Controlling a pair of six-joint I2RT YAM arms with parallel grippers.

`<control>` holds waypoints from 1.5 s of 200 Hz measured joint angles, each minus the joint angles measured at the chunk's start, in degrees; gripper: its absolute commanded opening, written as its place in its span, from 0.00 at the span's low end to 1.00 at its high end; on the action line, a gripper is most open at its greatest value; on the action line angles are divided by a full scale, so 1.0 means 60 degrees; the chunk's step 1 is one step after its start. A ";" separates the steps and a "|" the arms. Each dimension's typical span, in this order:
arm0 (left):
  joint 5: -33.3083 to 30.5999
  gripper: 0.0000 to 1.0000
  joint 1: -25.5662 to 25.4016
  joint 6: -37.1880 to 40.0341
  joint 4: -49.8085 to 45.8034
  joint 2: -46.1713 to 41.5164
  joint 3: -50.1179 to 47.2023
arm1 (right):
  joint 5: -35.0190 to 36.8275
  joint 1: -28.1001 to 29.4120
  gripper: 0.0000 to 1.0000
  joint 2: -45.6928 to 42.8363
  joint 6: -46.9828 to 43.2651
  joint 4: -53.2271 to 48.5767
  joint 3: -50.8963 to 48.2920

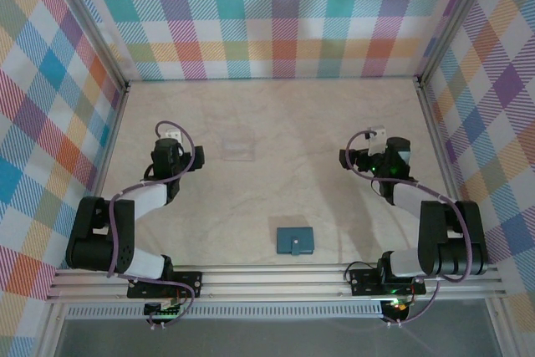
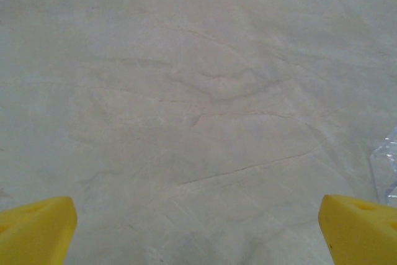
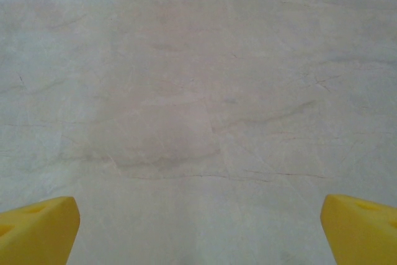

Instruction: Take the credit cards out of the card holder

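We see the holder [image 1: 295, 241] lying closed on the table [image 1: 276, 114], near the front edge between the arm bases. Any cards are hidden inside it. Our left gripper [image 2: 198, 231] and right gripper [image 3: 198, 231] hover wide open and empty, well apart from the holder. We judge nothing has begun. Next, one arm must reach the holder and undo its clasp.

Your top camera looks down from above and behind the arm bases [image 1: 155, 277], taking in the whole table [image 1: 276, 114] and the checked walls [image 1: 276, 14]. Each wrist camera sits low and close, facing forward across the table past its yellow fingertips [image 2: 37, 231]. Right wrist and top views also share a strip of checked wall.
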 measured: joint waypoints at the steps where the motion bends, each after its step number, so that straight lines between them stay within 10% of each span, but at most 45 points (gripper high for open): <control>1: -0.0007 1.00 0.0000 -0.0007 -0.0018 -0.0004 0.0004 | 0.0004 0.0007 0.99 -0.0011 0.0000 -0.0036 0.0011; 164: 0.1118 0.96 -0.0200 -0.2459 -0.5628 -0.0331 0.3202 | 0.1253 0.2393 0.85 -0.1432 0.1945 -0.6244 0.3435; 300: 0.3133 0.85 -0.0954 -0.2769 -0.7996 0.0958 0.5493 | 0.0863 0.4084 0.74 0.0958 0.4317 -0.7821 0.5854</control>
